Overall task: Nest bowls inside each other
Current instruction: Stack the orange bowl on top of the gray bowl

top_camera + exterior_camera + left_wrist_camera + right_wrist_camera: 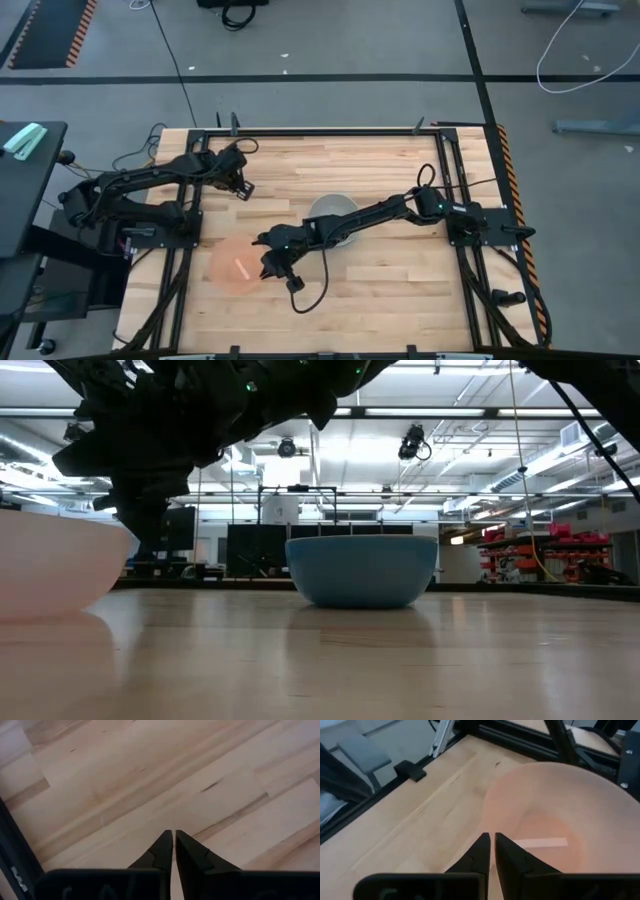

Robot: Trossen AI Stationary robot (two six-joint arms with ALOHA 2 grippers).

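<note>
The right hand (268,262), fingers narrowed to a slit and holding nothing, hovers at the pink-orange bowl's (235,268) right rim, lower left of the desk (380,290). The light blue bowl (335,212) sits mid-frame. The left hand (243,187), also nearly closed, waits upper left.

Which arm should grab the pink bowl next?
Probably the right. Its end effector sits at the pink bowl's rim, fingers shut, with the bowl in the right half of its wrist view. The left end effector waits, shut, over bare table near the far edge.
</note>
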